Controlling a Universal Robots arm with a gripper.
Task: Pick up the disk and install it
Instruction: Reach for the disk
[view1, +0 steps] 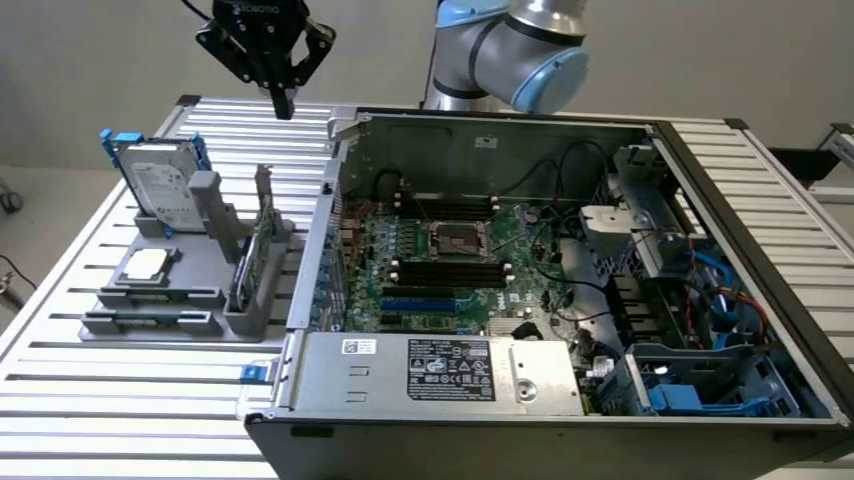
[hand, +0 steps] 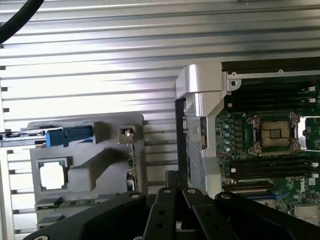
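Observation:
The disk (view1: 159, 183), a silver-grey drive with a white label in a blue frame, stands upright at the far end of the grey holder (view1: 174, 300) on the slatted table. From the wrist view the disk (hand: 68, 136) appears edge-on as a blue strip in the holder's slot. My gripper (view1: 282, 101) hangs high above the table, between the holder and the open computer case (view1: 534, 250), with its fingers shut together on nothing. The gripper (hand: 176, 186) and its black linkages show in the wrist view over the case's edge.
The holder also carries a small square processor chip (view1: 144, 264) and a thin green card (view1: 248, 258) standing on edge. Inside the case lie the motherboard (view1: 447, 250), cables, a power supply (view1: 447, 372) and a blue drive bay (view1: 701, 385). The slatted table (view1: 120, 390) lies bare in front.

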